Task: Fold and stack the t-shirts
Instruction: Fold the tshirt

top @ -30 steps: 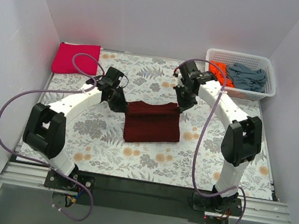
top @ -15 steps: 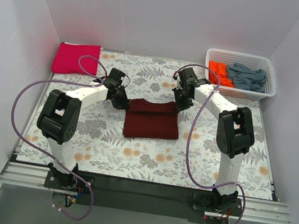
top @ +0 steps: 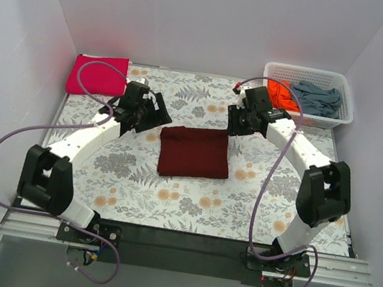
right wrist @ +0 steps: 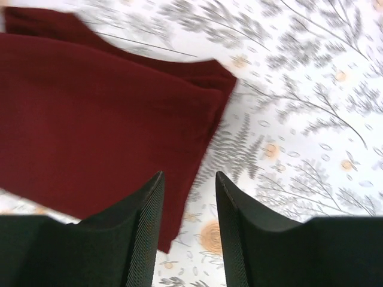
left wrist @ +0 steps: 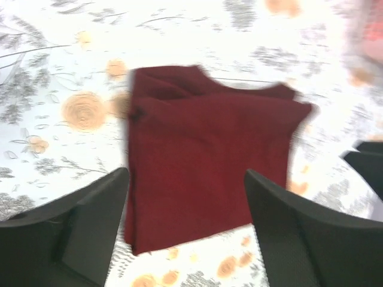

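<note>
A dark maroon t-shirt [top: 194, 152] lies folded into a flat rectangle in the middle of the floral table cloth. My left gripper [top: 160, 114] hovers off its far left corner, jaws wide open and empty; in the left wrist view the maroon t-shirt [left wrist: 203, 155] lies beyond the left gripper [left wrist: 185, 173]. My right gripper [top: 233, 126] hangs over the far right corner, open with nothing held; the right wrist view has the maroon t-shirt [right wrist: 90, 119] edge below the right gripper [right wrist: 189, 174]. A folded magenta-pink t-shirt [top: 97, 75] rests at the far left.
A white lattice basket [top: 312, 74] stands at the far right corner, holding an orange t-shirt [top: 280, 92] and a grey-blue t-shirt [top: 317, 98]. White walls close in the table on three sides. Purple cables loop beside both arms.
Both grippers opened and let go of the maroon t-shirt's far edge, then the left one drew up and the right one moved sideways. The shirt now lies flat.
</note>
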`<state>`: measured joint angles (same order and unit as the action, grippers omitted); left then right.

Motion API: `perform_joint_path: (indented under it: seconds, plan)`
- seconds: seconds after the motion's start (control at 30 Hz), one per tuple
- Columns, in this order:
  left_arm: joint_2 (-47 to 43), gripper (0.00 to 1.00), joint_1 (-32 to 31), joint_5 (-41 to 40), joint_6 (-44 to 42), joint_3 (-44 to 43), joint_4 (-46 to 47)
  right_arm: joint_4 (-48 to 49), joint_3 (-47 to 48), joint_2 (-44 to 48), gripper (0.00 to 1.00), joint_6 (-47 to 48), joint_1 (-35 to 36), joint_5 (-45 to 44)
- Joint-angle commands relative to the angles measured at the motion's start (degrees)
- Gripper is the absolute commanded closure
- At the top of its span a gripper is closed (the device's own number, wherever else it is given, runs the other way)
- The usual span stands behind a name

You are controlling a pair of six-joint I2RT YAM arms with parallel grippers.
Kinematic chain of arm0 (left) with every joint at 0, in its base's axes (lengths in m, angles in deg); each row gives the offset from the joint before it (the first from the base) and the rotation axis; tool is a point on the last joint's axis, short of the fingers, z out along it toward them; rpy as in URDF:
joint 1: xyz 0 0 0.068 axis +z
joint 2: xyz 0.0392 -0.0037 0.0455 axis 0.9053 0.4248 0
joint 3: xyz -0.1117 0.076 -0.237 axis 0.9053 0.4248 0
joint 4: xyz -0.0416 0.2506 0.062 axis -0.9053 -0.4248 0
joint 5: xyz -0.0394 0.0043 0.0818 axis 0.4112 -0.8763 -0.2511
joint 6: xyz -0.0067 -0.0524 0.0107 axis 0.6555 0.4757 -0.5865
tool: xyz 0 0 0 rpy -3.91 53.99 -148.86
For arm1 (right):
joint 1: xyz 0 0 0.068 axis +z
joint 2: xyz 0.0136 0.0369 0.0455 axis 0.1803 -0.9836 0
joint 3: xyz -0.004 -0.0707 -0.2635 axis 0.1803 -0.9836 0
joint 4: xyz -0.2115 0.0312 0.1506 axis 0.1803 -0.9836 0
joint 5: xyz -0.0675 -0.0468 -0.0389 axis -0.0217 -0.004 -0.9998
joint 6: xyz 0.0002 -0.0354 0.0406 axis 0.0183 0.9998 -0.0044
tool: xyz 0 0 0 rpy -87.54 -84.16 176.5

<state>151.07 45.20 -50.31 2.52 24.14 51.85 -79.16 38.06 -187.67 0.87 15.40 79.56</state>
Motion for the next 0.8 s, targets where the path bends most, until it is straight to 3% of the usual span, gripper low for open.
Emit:
perform_joint_path:
  seconds: [0.0,0.17,0.37,0.6,0.77]
  plan:
    - [-6.68,0.28,-2.13,3.9,-1.62,5.1,3.51,8.29,-4.62,5.75,0.53,1.1,-0.2,13.1]
    - [-5.2,0.53,-3.63,10.52,-1.01,8.81,10.2,14.28,-7.8,3.14,0.53,2.5,-0.2,24.39]
    - [5.6,0.68,-2.41,10.61,-0.13,3.99,16.35,20.16,-4.9,-5.99,0.53,2.42,-1.43,32.48]
    - [22.28,0.7,2.78,15.09,2.15,-4.01,21.71,32.88,-3.05,-16.91,0.54,-6.96,-7.58,40.56]
    - [29.42,0.69,6.74,19.22,4.35,-6.13,23.74,39.77,-3.58,-22.98,0.55,-13.48,-12.15,42.86]
